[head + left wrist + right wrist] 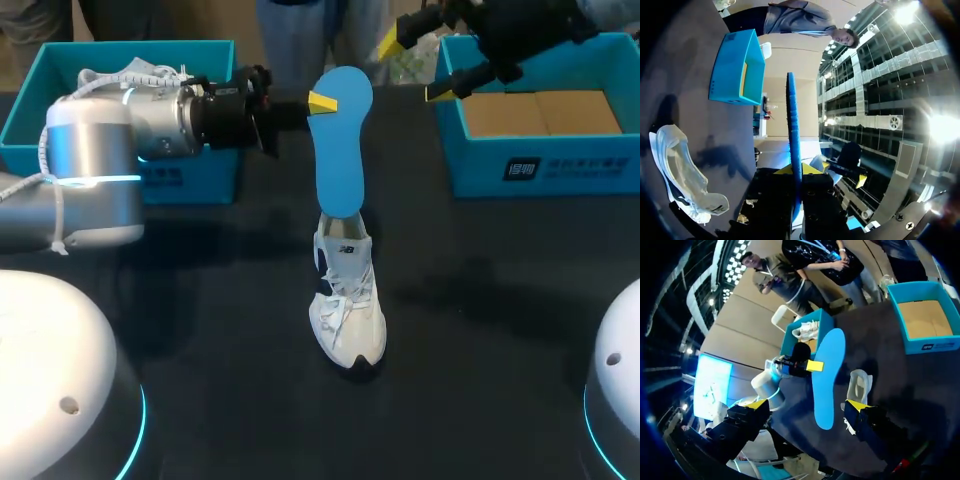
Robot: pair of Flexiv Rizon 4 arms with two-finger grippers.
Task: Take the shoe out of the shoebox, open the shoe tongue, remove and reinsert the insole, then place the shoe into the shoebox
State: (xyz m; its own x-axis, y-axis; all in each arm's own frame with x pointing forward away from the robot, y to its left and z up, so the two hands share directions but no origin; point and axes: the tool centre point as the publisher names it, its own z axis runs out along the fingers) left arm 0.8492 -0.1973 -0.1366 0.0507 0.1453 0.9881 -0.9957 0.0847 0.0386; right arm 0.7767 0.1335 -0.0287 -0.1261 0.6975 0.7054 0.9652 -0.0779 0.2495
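Our left gripper is closed on the blue insole. Its two yellow fingertips press the insole from both flat sides, near the wide end. In the left wrist view the insole shows edge-on, running out from between the fingers of the left gripper. In the head view the narrow end of the insole comes down to the opening of the white shoe. We cannot tell if the two touch there.

The shoe stands on its sole on the dark table, about in the middle, with the toe toward the near edge. From the left wrist it lies beside and below the gripper, the shoe seen from its open top.

Our right gripper hangs open, with nothing between its fingers, to the left of the right blue box, which has a brown bottom. In the right wrist view the right gripper has its yellow tips wide apart, and ahead of them we see the insole, the left gripper on it, and the shoe beside the insole.

A second blue box stands at the far left of the table, behind the left arm. From the right wrist we see another white shoe inside it.
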